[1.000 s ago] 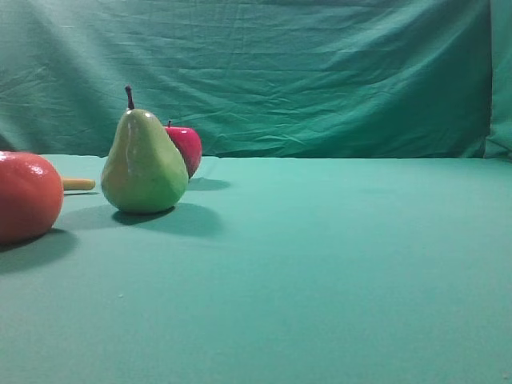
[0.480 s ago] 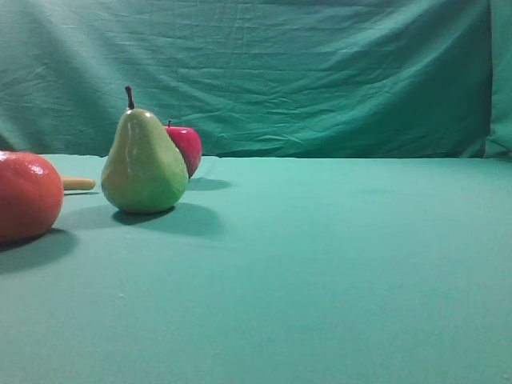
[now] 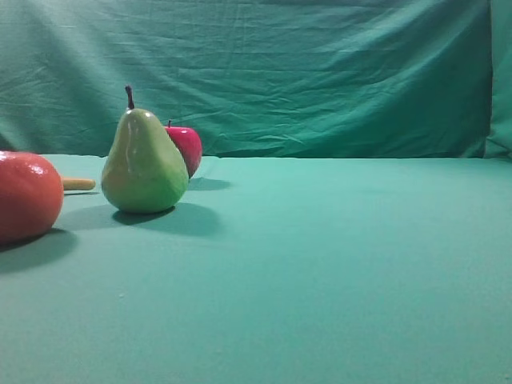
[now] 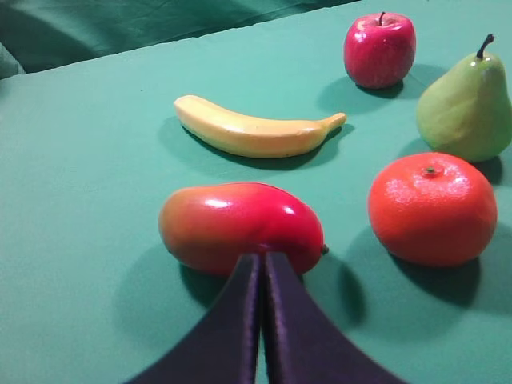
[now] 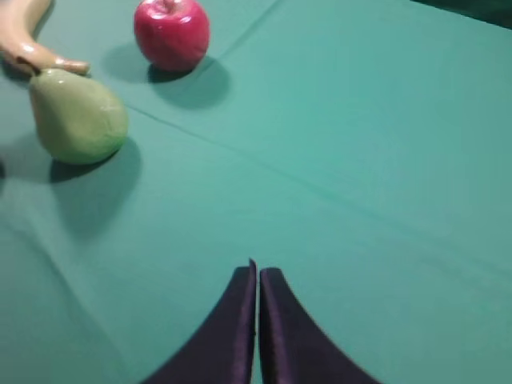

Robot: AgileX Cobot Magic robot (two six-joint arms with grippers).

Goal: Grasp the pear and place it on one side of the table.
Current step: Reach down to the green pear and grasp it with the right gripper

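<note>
The yellow-green pear stands upright on the teal table at the left, in front of a red apple. It also shows at the right edge of the left wrist view and at the upper left of the right wrist view. My left gripper is shut and empty, hovering near a red-yellow mango, far from the pear. My right gripper is shut and empty above bare cloth, well to the right of the pear. Neither gripper shows in the exterior view.
A large orange-red fruit lies at the left edge, also seen beside the pear. A yellow banana lies behind the mango. A wrinkled teal curtain hangs behind the table.
</note>
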